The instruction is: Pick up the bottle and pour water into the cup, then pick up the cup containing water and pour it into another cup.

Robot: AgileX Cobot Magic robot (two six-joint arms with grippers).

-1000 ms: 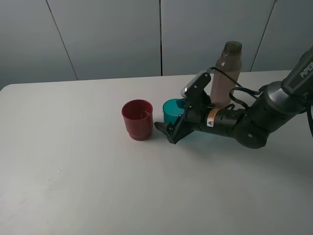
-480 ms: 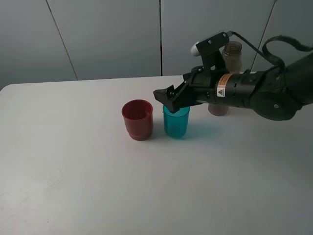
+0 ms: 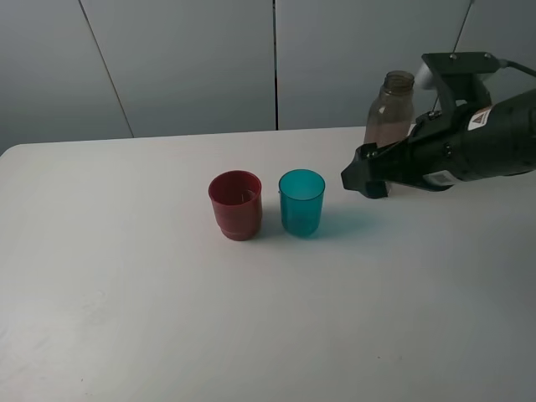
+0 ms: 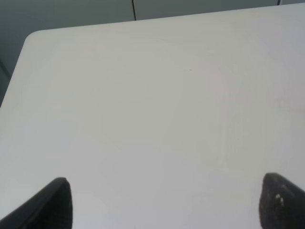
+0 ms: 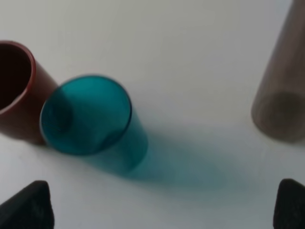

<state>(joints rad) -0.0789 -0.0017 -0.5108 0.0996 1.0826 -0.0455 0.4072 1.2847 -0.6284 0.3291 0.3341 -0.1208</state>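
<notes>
While both cups stand upright mid-table, teal cup just right of red cup, right gripper raised, spread wide, empty, grey-brown bottle far right, left gripper spread, empty.

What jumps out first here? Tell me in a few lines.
Two small cups stand upright side by side mid-table: a red cup on the left, a teal cup on the right. Behind them to the right stands a tall smoky bottle, partly hidden by the black right arm, whose open claw hangs empty beside the teal cup.
</notes>
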